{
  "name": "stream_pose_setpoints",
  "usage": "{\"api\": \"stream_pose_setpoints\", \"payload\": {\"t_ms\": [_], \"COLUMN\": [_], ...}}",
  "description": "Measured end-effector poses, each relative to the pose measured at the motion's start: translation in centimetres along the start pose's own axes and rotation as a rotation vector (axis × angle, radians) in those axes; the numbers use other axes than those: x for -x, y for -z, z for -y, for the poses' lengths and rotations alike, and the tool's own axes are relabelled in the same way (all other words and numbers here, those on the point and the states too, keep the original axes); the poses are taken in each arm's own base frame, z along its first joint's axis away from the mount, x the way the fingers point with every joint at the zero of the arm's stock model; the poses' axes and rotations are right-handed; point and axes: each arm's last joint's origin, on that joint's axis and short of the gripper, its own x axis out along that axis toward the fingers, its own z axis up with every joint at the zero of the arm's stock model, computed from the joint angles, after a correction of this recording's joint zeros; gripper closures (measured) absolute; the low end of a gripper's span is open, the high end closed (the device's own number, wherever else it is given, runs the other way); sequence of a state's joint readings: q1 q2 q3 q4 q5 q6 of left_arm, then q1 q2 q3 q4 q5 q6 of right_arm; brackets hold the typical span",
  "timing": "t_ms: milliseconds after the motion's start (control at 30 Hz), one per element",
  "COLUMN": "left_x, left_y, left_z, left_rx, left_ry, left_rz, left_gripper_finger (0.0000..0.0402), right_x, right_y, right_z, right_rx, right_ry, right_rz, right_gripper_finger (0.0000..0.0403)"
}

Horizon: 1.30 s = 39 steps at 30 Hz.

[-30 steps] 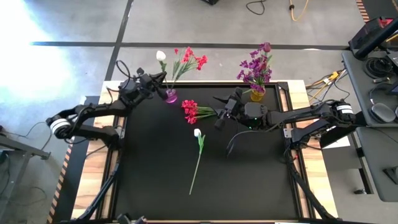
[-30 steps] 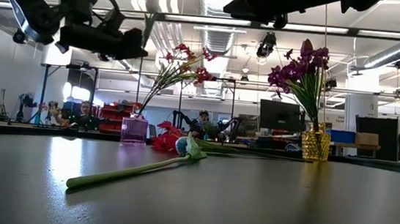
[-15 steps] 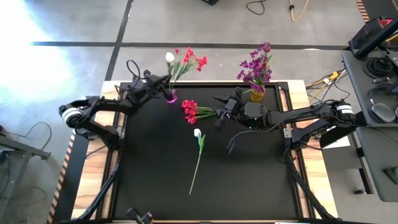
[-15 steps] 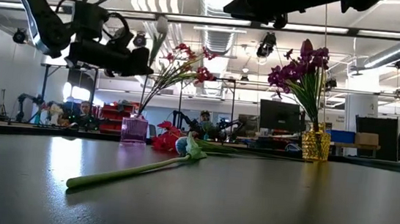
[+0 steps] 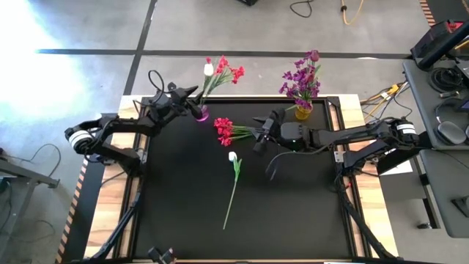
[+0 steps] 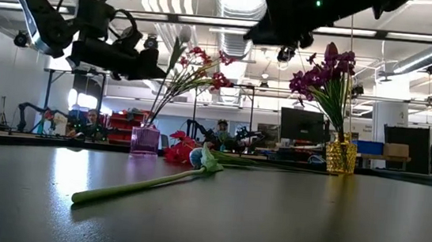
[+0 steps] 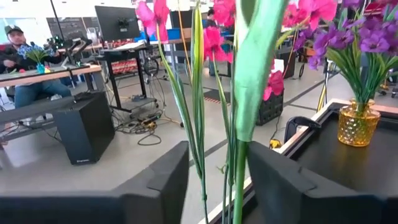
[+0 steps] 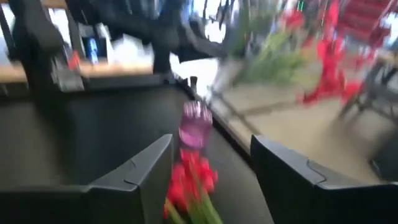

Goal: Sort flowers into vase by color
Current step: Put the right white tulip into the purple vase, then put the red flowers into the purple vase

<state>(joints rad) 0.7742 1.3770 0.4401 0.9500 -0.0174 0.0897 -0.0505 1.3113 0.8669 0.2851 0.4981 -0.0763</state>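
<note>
A pink vase point(image 5: 201, 113) at the table's far edge holds red flowers point(image 5: 229, 71) and one white-budded flower point(image 5: 208, 70). My left gripper point(image 5: 189, 99) is open beside the vase. Its fingers stand on either side of that flower's green stem point(image 7: 241, 155) without touching it. A bunch of red flowers point(image 5: 224, 130) lies on the table. My right gripper point(image 5: 256, 133) hovers open just right of it, with the blooms point(image 8: 189, 180) ahead between its fingers. A white tulip point(image 5: 233, 156) lies mid-table, its stem pointing toward the near edge. Purple flowers point(image 5: 300, 79) stand in a yellow vase point(image 5: 303, 111).
The two vases stand along the far edge of the black table, pink on the left and yellow on the right. The near half of the table holds only the white tulip's stem point(image 6: 138, 185). People and desks show in the room beyond.
The white-budded flower, its stem in the pink vase, has swung toward the right until its bud stands among the red blooms. My left arm has edged toward the pink vase. My right gripper has moved a little toward the table's left, nearer the red bunch.
</note>
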Motion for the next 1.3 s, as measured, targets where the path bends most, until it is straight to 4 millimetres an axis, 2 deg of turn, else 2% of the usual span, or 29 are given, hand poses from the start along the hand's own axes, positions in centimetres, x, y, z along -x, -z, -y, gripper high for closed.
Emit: {"api": "stream_pose_setpoints", "payload": {"t_ms": [233,500,700,933,1133,1300], "left_x": [2.4,4.8,4.9,3.9,4.4,5.0], "left_y": [-0.4,0.8,1.0,1.4,0.8,1.2], "left_z": [-0.1,-0.1,0.0,1.0,1.4,1.4], "left_rx": [-0.016,-0.004,0.004,-0.007,-0.032,-0.022], "left_ry": [-0.005,-0.036,-0.02,0.105,0.123,0.132], "left_rz": [0.058,0.079,0.085,-0.014,0.051,0.058], "left_gripper_finger": [0.0197,0.0205,0.0236,0.0287,0.0339,0.0393], "right_x": [-0.4,-0.5,-0.8,-2.2,-3.8,-5.8], "right_y": [1.0,0.1,-0.6,-0.3,0.5,0.9], "right_z": [1.3,1.9,1.8,1.1,0.9,1.0], "right_rx": [-0.008,0.044,0.036,0.083,0.13,0.149], "right_ry": [0.009,0.011,-0.032,-0.041,-0.086,-0.11], "right_rz": [-0.222,-0.261,-0.244,-0.299,-0.464,-0.594], "right_gripper_finger": [0.0156,0.0152,0.017,0.0195,0.0228,0.0236]}}
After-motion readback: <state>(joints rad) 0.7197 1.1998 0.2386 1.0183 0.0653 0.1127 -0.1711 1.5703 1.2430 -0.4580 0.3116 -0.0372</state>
